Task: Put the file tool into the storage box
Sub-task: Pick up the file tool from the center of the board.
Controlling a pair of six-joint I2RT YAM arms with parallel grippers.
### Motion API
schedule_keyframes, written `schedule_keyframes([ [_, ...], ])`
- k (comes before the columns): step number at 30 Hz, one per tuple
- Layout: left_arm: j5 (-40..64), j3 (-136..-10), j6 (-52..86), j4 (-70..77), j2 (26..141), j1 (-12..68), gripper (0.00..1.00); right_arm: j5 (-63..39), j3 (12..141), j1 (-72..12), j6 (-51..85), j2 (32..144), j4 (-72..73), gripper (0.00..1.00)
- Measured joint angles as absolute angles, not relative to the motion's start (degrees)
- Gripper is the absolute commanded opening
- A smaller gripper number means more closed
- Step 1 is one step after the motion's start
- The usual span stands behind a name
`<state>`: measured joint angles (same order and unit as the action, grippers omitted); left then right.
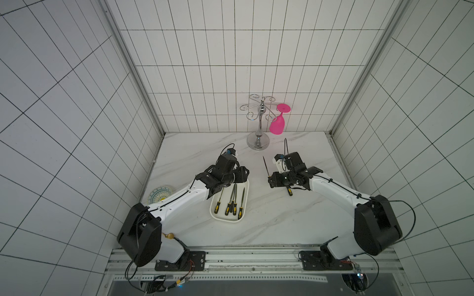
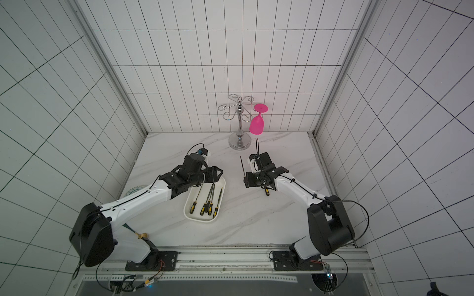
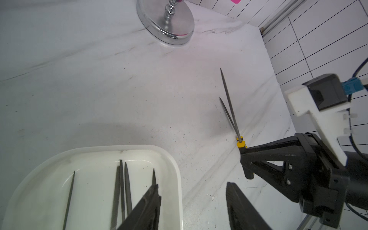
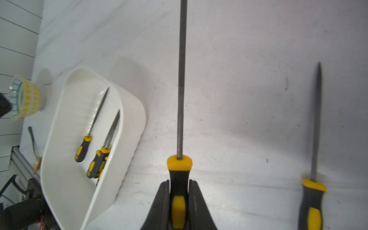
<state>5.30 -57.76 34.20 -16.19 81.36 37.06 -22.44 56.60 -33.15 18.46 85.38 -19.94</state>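
Standing at the front, I see the right gripper [image 4: 179,182] with its jaws pressed tight on the black-and-yellow handle of a thin grey steel file tool [image 4: 180,79]. The rod points to the back wall. In the left wrist view its tip seems a little off the white marble-pattern table [image 1: 256,230], with a shadow under it. This file tool is outside the storage box [image 1: 218,216] and well apart from it, on its right side.

A second file [image 4: 315,129] of the same kind lies flat on the table just beside the held one and parallel to it.

The storage box is a white, shallow plastic tray with rounded corners, near the middle of the table. Several files lie in it lengthwise, handles toward the front (I count four handles, perhaps one more is hidden). The left gripper [image 3: 192,185] hangs over the far end of the box, its jaws moderately apart with nothing between them.

At the back stands a chrome wire glass rack [image 1: 259,133], and a pink plastic goblet [image 1: 277,125] hangs upside down on it. A small round bowl [image 1: 160,196] with a blue and yellow pattern sits at the left side, partly behind the left arm.
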Motion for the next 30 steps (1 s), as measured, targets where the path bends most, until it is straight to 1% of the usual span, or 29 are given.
schedule_keyframes([
  [7,7.44,-58.39,34.92,-13.30,83.44,37.08,0.56,-28.45,58.59,-38.76,15.99,85.49,-21.12,0.00],
  [13,8.40,-58.48,35.62,-12.19,85.34,37.08,0.56,-30.13,60.05,-39.77,14.50,85.47,-21.23,0.00],
  [21,10.33,-58.48,37.60,-8.19,87.94,37.08,0.48,-30.87,60.05,-40.27,13.52,84.71,-21.37,0.00],
  [22,10.63,-58.48,37.95,-7.42,88.38,37.08,0.44,-30.89,60.05,-40.27,13.45,84.53,-21.37,0.00],
  [23,10.92,-58.48,38.33,-6.96,88.82,37.08,0.36,-30.89,60.05,-40.27,13.41,84.47,-21.37,0.00],
  [24,11.31,-58.48,38.72,-6.33,89.25,37.08,0.25,-30.87,60.05,-40.27,13.34,84.42,-21.39,0.00],
  [25,11.68,-58.50,38.81,-5.91,89.69,37.08,0.11,-30.85,60.05,-40.27,13.28,84.40,-21.39,0.00],
  [26,11.94,-58.52,39.11,-5.52,90.00,37.08,0.03,-30.83,60.05,-40.27,13.26,84.40,-21.41,0.00],
  [27,13.54,-58.70,40.75,-4.08,90.21,37.10,0.00,-30.68,60.05,-40.29,13.28,84.42,-21.63,0.00],
  [29,14.22,-59.64,40.07,-2.92,89.89,38.30,0.00,-30.15,60.05,-40.62,13.30,84.79,-21.34,0.00],
  [30,14.31,-59.61,40.16,-2.94,89.80,38.28,0.00,-30.20,60.05,-40.62,13.28,84.18,-21.89,0.05],
])
